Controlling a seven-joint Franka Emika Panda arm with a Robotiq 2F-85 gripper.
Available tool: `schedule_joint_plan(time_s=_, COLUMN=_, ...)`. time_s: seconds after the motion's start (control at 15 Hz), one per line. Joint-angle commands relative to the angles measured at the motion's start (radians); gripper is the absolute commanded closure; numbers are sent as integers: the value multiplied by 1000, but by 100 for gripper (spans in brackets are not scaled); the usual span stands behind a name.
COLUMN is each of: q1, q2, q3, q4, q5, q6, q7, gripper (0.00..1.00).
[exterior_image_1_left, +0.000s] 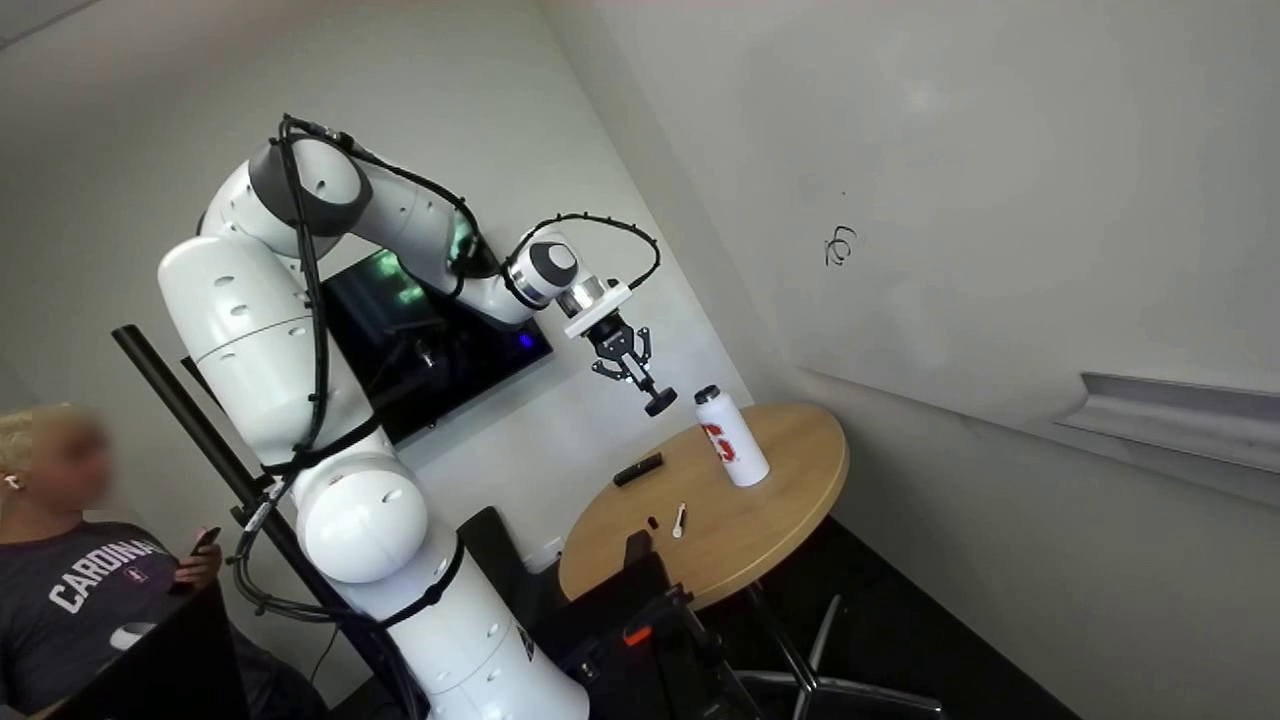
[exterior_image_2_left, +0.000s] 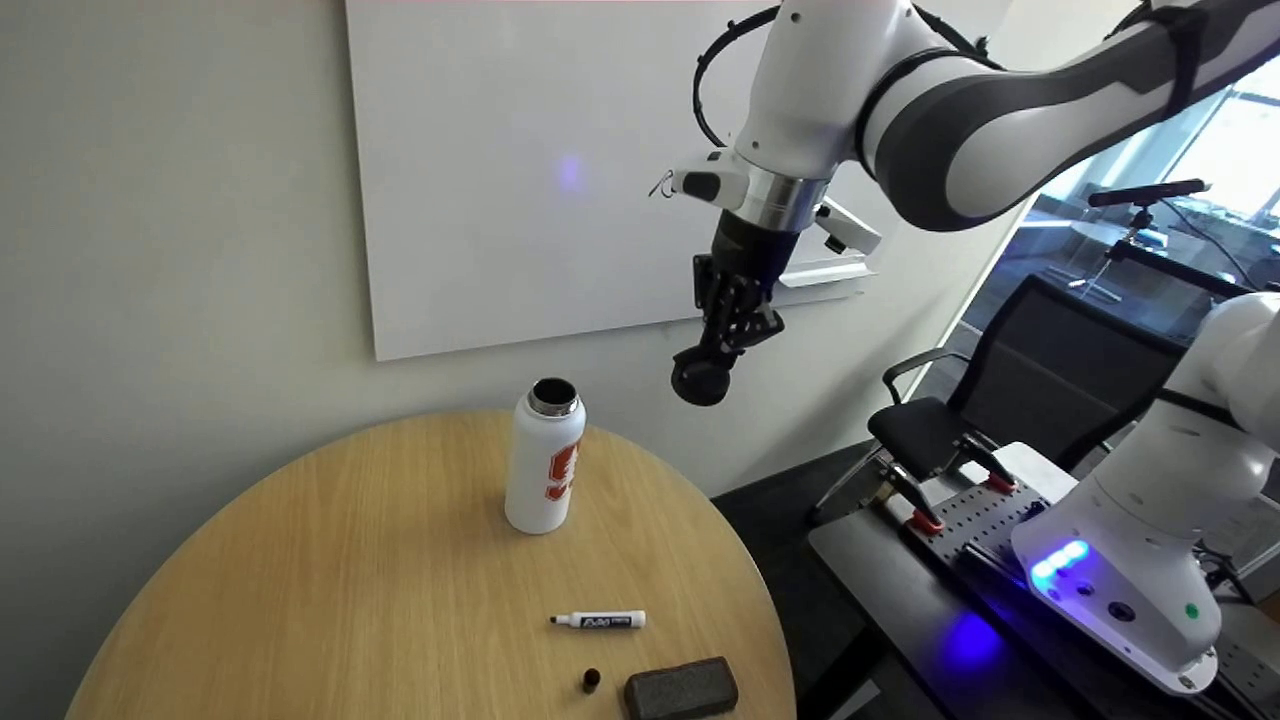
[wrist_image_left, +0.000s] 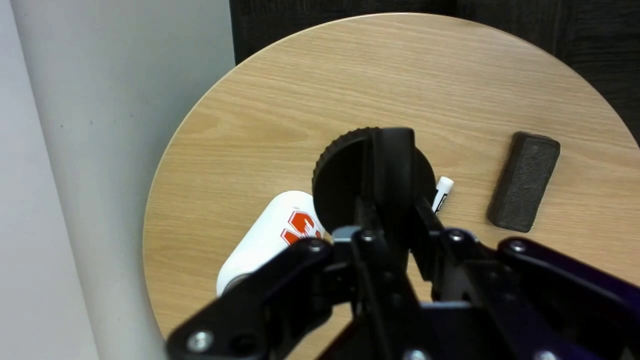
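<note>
Bottle (exterior_image_2_left: 540, 475): one, white with a red emblem, stands upright and open-mouthed on the one round table (exterior_image_2_left: 350, 560).
Lid (exterior_image_2_left: 700, 384): one, black and round, is held in the air near the bottle, apart from it in both exterior views.
Gripper (exterior_image_2_left: 722, 348): one, its fingers clenched on the lid, angles downward to the side of the bottle without touching it.
Arm (exterior_image_2_left: 820, 110): one, white and grey, reaches in from the bottle's right in an exterior view.
Marker (exterior_image_2_left: 600, 620): one, white, lies bare-tipped near the bottle's base.
Cap (exterior_image_2_left: 591, 680): one, small and black, sits farther from the bottle than the marker.
Eraser (exterior_image_2_left: 682, 690): one, a dark block, rests near the cap, also farther from the bottle than the marker.
Whiteboard (exterior_image_2_left: 520, 180): one, spreads behind and above the bottle in an exterior view.
Screen (exterior_image_1_left: 440, 350): one, dark with green reflections, hangs well apart from the bottle, behind the arm.
Person (exterior_image_1_left: 70, 570): one, in a "Cardinal" shirt, well away from the bottle, across the arm from it.
</note>
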Motion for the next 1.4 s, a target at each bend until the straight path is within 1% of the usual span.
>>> schedule_joint_plan(time_s=0.0, q1=8, q2=2, q3=-8, q4=2, q5=0, q6=-2, q7=0, gripper=80)
schedule_joint_plan(time_s=0.07, q1=8, q2=2, q3=-8, q4=2, q5=0, q6=-2, q7=0, gripper=95)
schedule_joint_plan(time_s=0.33, q1=22, q2=22, q3=3, q4=83, q5=-8, q6=-50, q7=-43, gripper=95)
schedule_joint_plan(time_s=0.53, q1=35, q2=60, q3=8, q4=160, q5=-10, q6=-59, q7=-97, gripper=95)
schedule_joint_plan(time_s=0.8, q1=40, q2=148, q3=4, q4=262, q5=-4, q6=-76, q7=-160, gripper=95)
schedule_joint_plan(time_s=0.93, q1=35, q2=200, q3=5, q4=310, q5=10, q6=-82, q7=-211, gripper=95)
schedule_joint_plan(time_s=1.33, q1=39, q2=314, q3=-4, q4=418, q5=-2, q6=-77, q7=-323, gripper=95)
